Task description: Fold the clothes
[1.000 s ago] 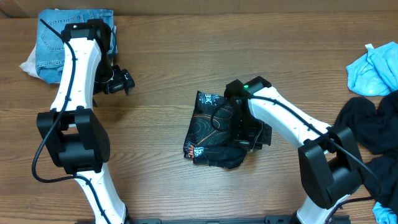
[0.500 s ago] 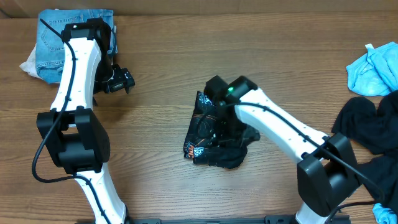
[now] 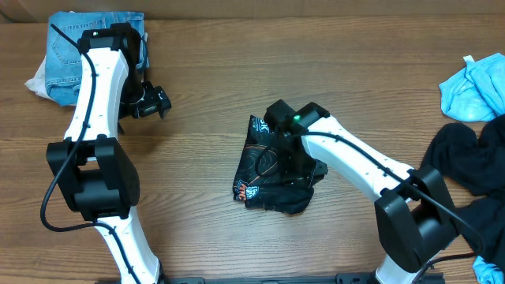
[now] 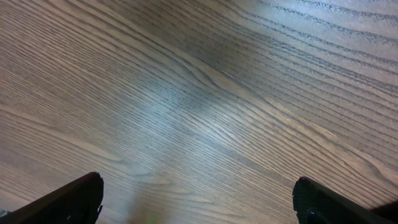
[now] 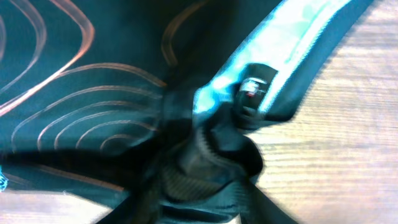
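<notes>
A black garment with orange line print and teal trim (image 3: 264, 170) lies bunched at the table's middle. My right gripper (image 3: 304, 173) is pressed down on its right side. In the right wrist view the fingers (image 5: 205, 186) are buried in a gathered fold of this garment (image 5: 74, 93) and are closing on it. My left gripper (image 3: 151, 101) hovers over bare wood at the left, far from the garment. In the left wrist view its jaws (image 4: 199, 199) are wide open with nothing between them.
Folded blue jeans (image 3: 87, 43) lie at the back left corner with a white cloth (image 3: 35, 80) under their edge. A light blue garment (image 3: 473, 87) and a pile of black clothes (image 3: 473, 170) sit at the right edge.
My right gripper swept left across the black garment, then came back a little to the right, dragging its right edge inward. The left arm has not moved.
</notes>
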You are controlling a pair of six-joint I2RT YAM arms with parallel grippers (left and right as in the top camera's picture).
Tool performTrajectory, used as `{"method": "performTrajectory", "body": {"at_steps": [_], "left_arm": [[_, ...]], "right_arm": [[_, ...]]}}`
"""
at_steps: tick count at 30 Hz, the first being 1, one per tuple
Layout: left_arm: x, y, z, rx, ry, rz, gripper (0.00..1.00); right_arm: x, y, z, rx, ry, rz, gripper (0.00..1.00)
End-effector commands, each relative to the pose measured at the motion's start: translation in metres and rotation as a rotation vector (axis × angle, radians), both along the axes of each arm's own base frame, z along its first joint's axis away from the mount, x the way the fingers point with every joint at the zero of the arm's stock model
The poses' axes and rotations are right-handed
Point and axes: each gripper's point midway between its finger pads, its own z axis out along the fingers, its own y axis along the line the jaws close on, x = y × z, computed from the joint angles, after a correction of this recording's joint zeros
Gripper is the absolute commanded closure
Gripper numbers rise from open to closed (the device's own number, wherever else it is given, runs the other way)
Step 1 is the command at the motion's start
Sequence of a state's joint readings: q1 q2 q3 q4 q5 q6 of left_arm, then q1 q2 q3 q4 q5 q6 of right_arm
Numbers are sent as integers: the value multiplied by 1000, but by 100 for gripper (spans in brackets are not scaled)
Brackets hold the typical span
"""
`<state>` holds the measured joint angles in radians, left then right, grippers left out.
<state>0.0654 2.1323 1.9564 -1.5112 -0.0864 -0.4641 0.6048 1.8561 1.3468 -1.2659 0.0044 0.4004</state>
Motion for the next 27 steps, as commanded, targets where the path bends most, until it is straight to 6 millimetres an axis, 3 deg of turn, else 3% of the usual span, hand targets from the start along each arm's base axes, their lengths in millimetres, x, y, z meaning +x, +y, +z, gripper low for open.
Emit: {"method": "performTrajectory", "body": {"at_steps": [1, 7, 12, 17, 19, 23, 27], "left_arm": [[-1, -5, 2, -11, -1, -29, 0], [-1, -5, 2, -11, -1, -32, 0], [-1, -5, 2, -11, -1, -32, 0], [0, -5, 2, -11, -4, -31, 0], [0, -5, 2, -11, -5, -31, 0], [0, -5, 2, -11, -6, -31, 0], [1, -5, 2, -11, -10, -31, 0]], "right_arm": [[8, -15, 2, -21, -20, -65, 71], [11, -21, 3, -30, -20, -104, 92], [3, -51, 8, -175, -15, -271, 96], [-4, -58, 10, -192, 19, -301, 95], [0, -56, 9, -177, 9, -279, 87], [11, -48, 11, -130, -22, -219, 51], [23, -29, 23, -26, -35, -115, 46]]}}
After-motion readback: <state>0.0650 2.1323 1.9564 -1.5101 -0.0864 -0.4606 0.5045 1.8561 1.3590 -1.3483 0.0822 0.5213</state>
